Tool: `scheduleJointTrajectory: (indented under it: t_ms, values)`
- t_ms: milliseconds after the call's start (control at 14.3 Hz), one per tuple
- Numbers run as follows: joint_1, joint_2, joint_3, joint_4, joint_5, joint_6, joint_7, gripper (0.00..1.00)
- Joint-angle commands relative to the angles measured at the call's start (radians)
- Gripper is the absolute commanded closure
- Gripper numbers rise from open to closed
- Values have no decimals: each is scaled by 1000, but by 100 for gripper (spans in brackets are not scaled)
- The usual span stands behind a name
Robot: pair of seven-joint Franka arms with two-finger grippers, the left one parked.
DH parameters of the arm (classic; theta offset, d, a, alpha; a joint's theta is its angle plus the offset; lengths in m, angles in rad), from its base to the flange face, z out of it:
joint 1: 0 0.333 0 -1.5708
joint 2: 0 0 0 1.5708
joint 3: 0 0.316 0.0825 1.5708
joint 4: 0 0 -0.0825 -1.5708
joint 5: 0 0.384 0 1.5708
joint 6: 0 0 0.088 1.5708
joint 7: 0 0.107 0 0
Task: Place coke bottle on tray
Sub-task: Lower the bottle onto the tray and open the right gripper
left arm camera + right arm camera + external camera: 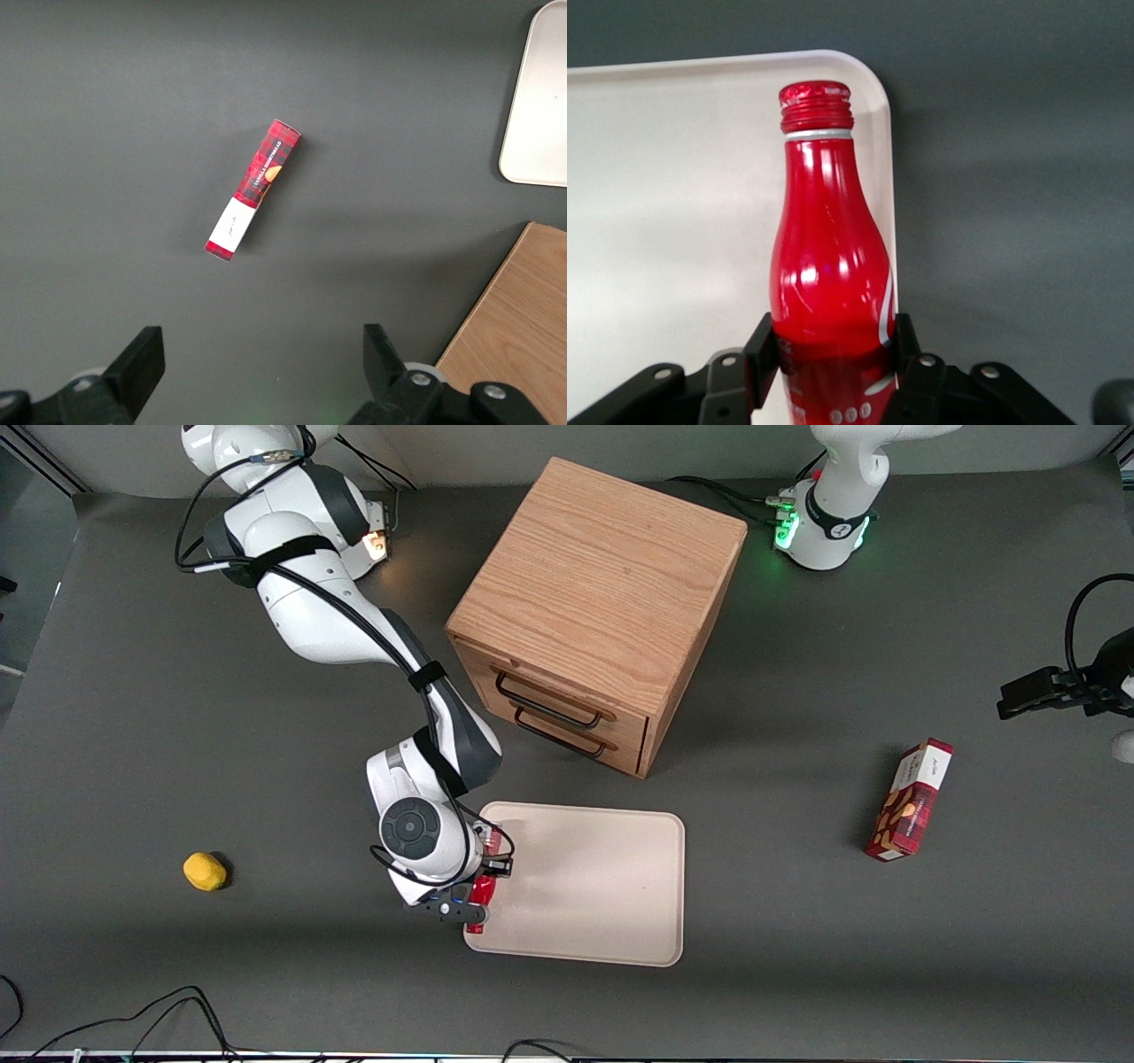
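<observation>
My right gripper [479, 897] is shut on the coke bottle [483, 892], a slim red bottle with a red cap. It holds the bottle over the edge of the beige tray [594, 886] at the working arm's end. In the right wrist view the black fingers [764, 350] clamp both sides of the bottle's [830, 257] body, with the gripper [831, 350] round its lower part. The cap points toward a rounded corner of the tray [673, 177], the one nearer the front camera. I cannot tell whether the bottle touches the tray.
A wooden two-drawer cabinet [594, 611] stands farther from the front camera than the tray. A red snack box [912, 802] lies toward the parked arm's end and shows in the left wrist view [254, 189]. A small yellow object [205, 871] lies toward the working arm's end.
</observation>
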Motion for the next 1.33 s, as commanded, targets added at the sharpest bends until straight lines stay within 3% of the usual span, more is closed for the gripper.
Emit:
scheduleJointTrajectory:
  t_ms: [0,70,140,210,280,1259]
  values:
    - [14,25,-15,43,0,15,-31,100]
    - [14,24,-13,43,2,18,-31,100]
    - [14,24,-15,42,0,18,-25,57]
    - [17,25,-16,40,-7,18,-22,6]
    - [29,25,-17,39,-23,18,-19,0]
    - [23,21,-17,28,-26,16,-17,0]
